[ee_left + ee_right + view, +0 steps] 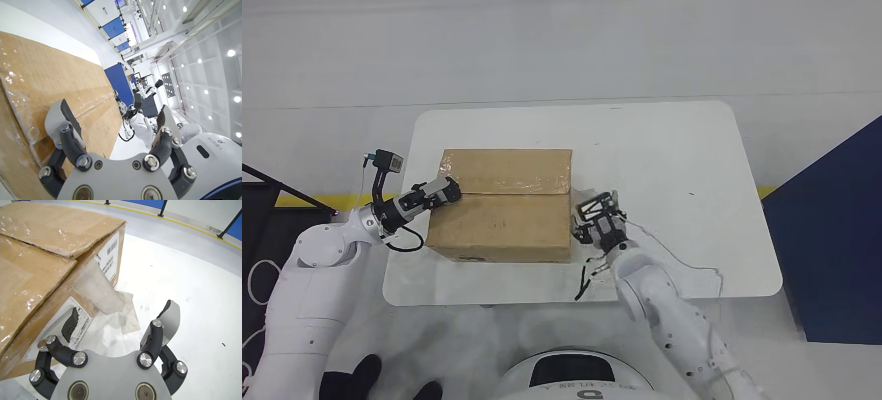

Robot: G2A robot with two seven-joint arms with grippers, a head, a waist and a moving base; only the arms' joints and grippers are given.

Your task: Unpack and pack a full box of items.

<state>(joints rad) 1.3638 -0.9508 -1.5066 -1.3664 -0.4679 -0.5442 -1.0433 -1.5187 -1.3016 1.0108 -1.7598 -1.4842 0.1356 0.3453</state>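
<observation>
Top view: a closed cardboard box (500, 205) sits on the left half of a white table (682, 160), toward the robot. Its two top flaps meet along a seam under glossy clear tape (527, 185). The left gripper (447, 190) is at the box's left end, at the top edge. The right gripper (594, 215) stands just beside the box's right end. A black cable (584, 282) loops from the right arm's wrist.

Left wrist view: the left gripper's jaws are spread wide. One ribbed finger pad (70, 117) lies over the box top near the taped seam, and the other is clear of the cardboard. Wrinkled tape runs along the seam to the far end, where the right gripper is seen beside the box.

Right wrist view: the right gripper is also wide open and holds nothing. One finger (70, 321) is close against a barcode label (84, 321) low on the box's end wall; contact cannot be confirmed. An upper label (111, 255) on the same wall carries barcodes and fine print. A loose tape strip (103, 291) hangs peeled off the wall toward the tabletop. At this end the flaps sit slightly raised, with a dark gap between them.
</observation>
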